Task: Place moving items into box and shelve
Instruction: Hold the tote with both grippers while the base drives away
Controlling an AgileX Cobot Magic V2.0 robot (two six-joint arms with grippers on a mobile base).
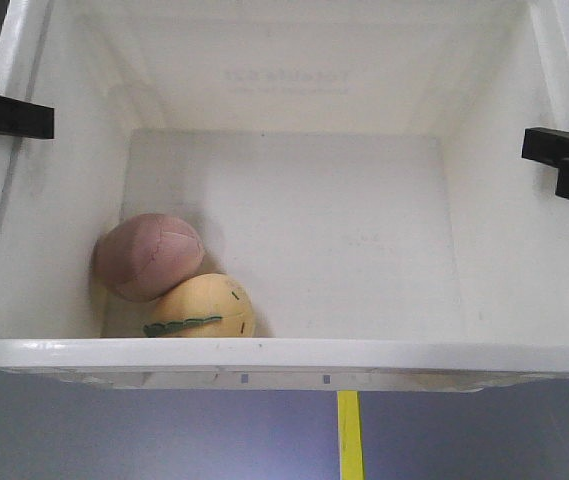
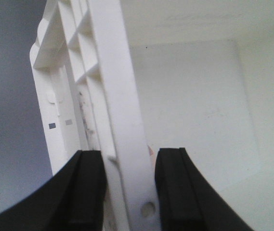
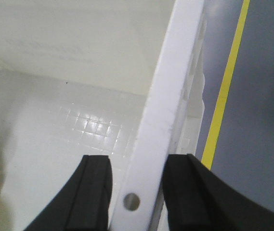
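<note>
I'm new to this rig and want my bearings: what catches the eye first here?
A big white box fills the front view, with a pink-brown plush ball and a yellow plush ball touching in its near-left corner. The left gripper and right gripper each clamp a side rim, jaws astride it. A yellow floor line runs beneath.

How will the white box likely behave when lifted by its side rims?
Probably stiff: the box has a ribbed rim, and the left gripper and right gripper clamp opposite sides. Possibly slightly unbalanced: the pink ball and yellow ball sit together in one corner and, being round, may roll.
</note>
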